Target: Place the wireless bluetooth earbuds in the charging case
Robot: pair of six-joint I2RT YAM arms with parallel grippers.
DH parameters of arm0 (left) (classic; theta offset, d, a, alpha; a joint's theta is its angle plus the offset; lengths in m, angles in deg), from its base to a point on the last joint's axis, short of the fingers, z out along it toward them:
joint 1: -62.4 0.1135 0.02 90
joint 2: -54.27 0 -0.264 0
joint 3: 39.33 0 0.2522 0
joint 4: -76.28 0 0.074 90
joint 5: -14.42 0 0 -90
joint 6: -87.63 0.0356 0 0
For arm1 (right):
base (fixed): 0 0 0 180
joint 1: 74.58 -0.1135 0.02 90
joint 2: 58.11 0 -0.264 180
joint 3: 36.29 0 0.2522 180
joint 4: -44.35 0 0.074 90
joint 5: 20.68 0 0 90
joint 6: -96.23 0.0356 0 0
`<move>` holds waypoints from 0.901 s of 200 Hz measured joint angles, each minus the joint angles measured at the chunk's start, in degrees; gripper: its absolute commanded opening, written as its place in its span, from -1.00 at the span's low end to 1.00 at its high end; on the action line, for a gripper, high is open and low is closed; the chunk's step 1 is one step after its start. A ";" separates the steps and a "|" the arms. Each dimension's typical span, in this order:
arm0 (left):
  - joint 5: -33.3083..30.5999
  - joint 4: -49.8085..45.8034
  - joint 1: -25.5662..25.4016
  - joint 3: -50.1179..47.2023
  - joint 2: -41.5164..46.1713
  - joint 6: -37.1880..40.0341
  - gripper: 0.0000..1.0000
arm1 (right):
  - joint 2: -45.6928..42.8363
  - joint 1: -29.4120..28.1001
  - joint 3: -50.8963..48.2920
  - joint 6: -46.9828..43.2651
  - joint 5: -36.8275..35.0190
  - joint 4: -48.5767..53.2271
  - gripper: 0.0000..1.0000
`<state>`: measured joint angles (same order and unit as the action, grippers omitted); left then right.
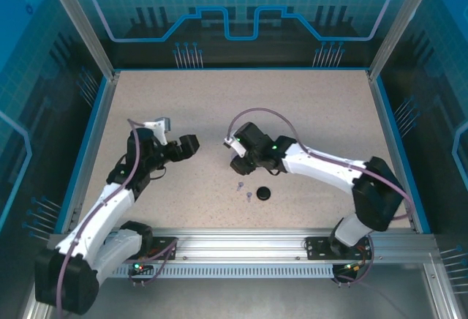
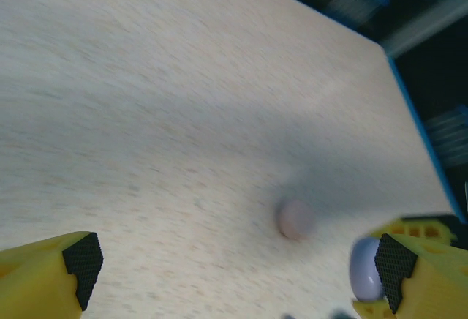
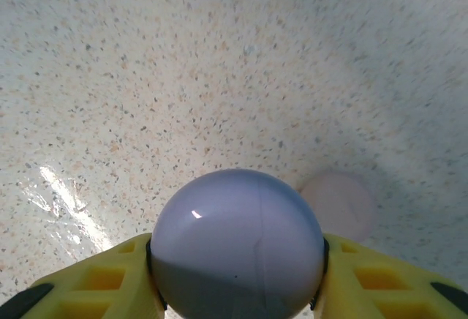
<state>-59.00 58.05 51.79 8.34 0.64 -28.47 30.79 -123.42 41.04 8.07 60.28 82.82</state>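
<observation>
Earbuds [image 1: 239,186], two lilac, lie on the table [image 1: 183,99] just toward the bases from my right gripper [image 1: 237,162], which is clamped round the lilac case [image 3: 238,246]; my left gripper [image 1: 189,145] gapes empty, farther off.

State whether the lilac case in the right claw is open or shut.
Shut: lilac case is one whole dome, thin seam only, inside right claw.

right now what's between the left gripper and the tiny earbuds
Top view: only bare table between the left gripper and the earbuds.
</observation>
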 measured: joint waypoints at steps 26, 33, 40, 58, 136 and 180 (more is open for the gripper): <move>12.20 4.20 0.00 2.51 -5.49 -2.36 0.90 | -6.60 0.15 -4.46 -4.11 0.52 -3.61 -0.16; 15.26 5.62 0.00 2.91 -6.71 -3.06 0.87 | -8.59 0.15 -5.79 -5.27 0.90 -4.61 -0.16; 18.53 7.32 -0.04 3.21 -8.07 -4.13 0.87 | -10.47 0.15 -6.97 -6.34 1.16 -5.38 -0.15; 25.00 10.93 -0.74 3.54 -10.80 -6.34 0.87 | -14.21 0.15 -8.13 -8.68 1.86 -5.97 -0.16; 34.58 17.90 -11.34 6.43 -17.92 -9.79 0.73 | -17.68 0.15 -8.13 -12.90 3.34 -6.16 -0.16; 34.75 19.15 -13.75 8.07 -21.24 -10.51 0.36 | -17.97 0.15 -8.13 -12.87 3.69 -6.36 -0.16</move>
<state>-24.25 77.19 38.04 16.40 -20.60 -38.99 12.82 -123.26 32.91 -4.80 63.97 76.46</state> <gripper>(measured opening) 0.726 0.446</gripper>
